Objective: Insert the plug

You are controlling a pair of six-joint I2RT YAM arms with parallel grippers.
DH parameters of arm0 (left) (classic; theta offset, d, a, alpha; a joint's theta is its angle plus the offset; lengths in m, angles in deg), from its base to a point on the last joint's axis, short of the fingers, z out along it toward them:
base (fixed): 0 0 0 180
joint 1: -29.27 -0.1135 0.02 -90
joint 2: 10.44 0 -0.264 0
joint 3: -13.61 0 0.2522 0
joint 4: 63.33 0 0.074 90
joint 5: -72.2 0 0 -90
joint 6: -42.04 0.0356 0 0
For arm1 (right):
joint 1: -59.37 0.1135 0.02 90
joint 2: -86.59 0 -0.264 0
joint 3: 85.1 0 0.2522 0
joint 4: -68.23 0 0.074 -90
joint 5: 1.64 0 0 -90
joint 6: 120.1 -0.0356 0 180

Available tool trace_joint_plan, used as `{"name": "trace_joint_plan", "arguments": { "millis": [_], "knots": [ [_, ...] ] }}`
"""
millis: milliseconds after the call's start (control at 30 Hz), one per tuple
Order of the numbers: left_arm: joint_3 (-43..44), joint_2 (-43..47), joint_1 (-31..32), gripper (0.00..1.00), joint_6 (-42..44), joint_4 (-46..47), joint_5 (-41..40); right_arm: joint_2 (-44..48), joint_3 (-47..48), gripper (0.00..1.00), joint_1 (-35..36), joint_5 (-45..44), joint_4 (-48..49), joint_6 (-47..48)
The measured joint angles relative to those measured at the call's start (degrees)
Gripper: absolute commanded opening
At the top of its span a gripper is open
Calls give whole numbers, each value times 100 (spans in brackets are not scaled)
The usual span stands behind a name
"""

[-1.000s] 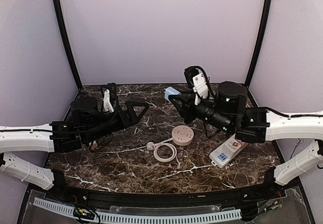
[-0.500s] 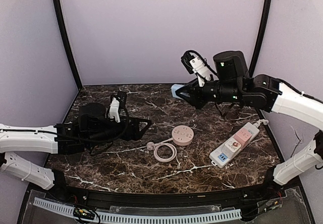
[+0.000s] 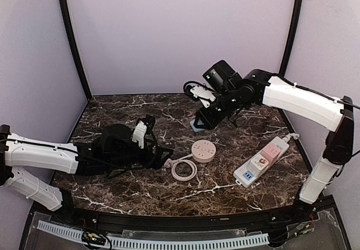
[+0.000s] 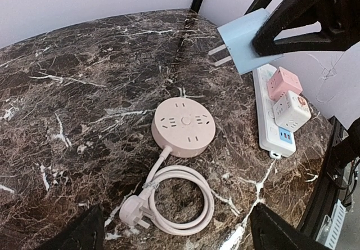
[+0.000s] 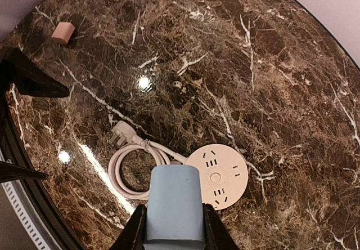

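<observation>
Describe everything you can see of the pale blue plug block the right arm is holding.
The pale blue plug block is a boxy, rounded-edged piece that looks like smooth plastic. Two flat metal prongs stick out of one face. The right end effector clamps it by two opposite sides, holding it tilted in the air, off the marble table, near the round pink socket hub. Nothing else touches it.

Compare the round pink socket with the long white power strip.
The round socket is a pink disc; the power strip is a long white bar. The round socket's outlets are all free, while the power strip carries cube adapters, pink and white. The round socket's own cord lies coiled beside it; the power strip's cord is not clear here. Both lie flat on the marble table.
</observation>
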Motion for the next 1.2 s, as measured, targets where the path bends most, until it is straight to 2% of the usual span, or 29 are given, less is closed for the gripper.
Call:
{"name": "trace_joint_plan", "arguments": {
  "millis": [333,467,633,900,1200],
  "knots": [
    [-634,-46,0,90,85,564,-208,-1165,570,0,0,289,-1318,994],
    [-791,-42,0,95,94,767,-284,-1628,1172,0,0,188,-1749,1342],
    [-992,107,0,99,92,868,-426,-1982,1613,0,0,-61,-1963,1687],
    [-1233,494,0,99,37,988,-662,-2420,1672,0,0,-450,-2142,1947],
    [-1283,531,0,99,-15,1054,-680,-2479,1670,0,0,-737,-2216,2109]
  ]
}}
